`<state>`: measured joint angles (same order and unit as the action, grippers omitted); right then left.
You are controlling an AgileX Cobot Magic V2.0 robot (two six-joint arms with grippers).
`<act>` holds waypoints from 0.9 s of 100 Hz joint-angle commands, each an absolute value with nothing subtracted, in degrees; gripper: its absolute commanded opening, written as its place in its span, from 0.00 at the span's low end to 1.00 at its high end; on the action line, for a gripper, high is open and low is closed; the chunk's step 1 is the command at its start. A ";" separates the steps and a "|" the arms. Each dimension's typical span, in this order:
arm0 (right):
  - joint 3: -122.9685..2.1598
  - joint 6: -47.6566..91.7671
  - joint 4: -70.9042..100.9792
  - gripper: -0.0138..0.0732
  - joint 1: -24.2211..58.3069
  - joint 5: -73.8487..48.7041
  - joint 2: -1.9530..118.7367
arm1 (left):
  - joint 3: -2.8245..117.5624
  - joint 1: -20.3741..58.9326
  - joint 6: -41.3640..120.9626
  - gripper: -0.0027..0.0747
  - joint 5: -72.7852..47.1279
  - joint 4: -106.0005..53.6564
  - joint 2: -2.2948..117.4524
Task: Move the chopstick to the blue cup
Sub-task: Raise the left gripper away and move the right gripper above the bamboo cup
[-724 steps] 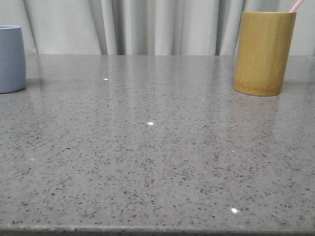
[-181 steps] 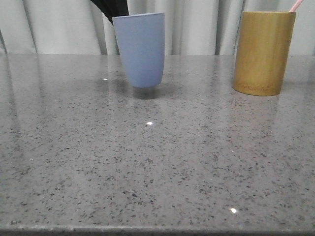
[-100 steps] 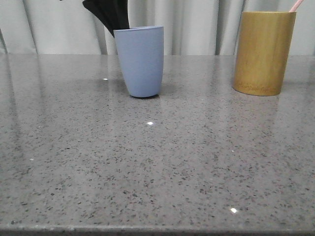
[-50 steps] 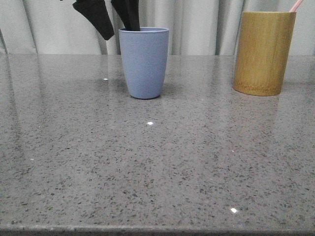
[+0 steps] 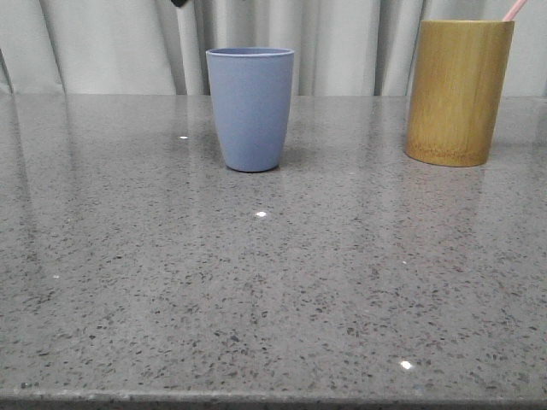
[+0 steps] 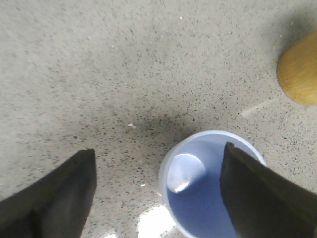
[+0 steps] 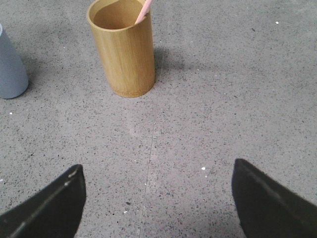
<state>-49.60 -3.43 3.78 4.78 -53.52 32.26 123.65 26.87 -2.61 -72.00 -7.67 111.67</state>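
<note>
The blue cup (image 5: 250, 107) stands upright and empty on the table, left of centre; it also shows in the left wrist view (image 6: 208, 193) and the right wrist view (image 7: 10, 69). A pale pink chopstick (image 5: 514, 9) sticks out of the bamboo cylinder (image 5: 458, 90) at the right; it also shows in the right wrist view (image 7: 144, 11). My left gripper (image 6: 159, 148) is open and empty above the blue cup, one finger over its rim; only a black tip (image 5: 179, 2) shows in the front view. My right gripper (image 7: 158, 163) is open and empty above bare table, nearer than the bamboo cylinder (image 7: 124, 49).
The grey speckled table (image 5: 273, 282) runs to a front edge at the bottom of the front view. A pale curtain (image 5: 102, 43) hangs behind it. The bamboo cylinder shows at the edge of the left wrist view (image 6: 300, 74).
The blue cup came from the far left to left of centre and was set down. My left gripper opened, let go of it and rose almost out of the front view.
</note>
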 commanded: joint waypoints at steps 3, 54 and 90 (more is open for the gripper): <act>-51.54 -3.49 3.71 0.85 4.53 -49.34 33.01 | 125.60 27.25 -3.47 0.69 -72.48 -5.99 105.28; -51.54 -3.49 3.71 0.85 4.53 -49.34 33.01 | 108.58 17.78 -3.69 0.69 -71.87 0.00 89.39; -51.54 -3.49 3.71 0.85 4.53 -49.34 33.01 | 81.12 5.75 -2.44 0.69 -62.33 0.00 71.53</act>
<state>-49.60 -3.43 3.78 4.78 -53.52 32.26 86.01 7.76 -2.70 -67.73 0.00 77.24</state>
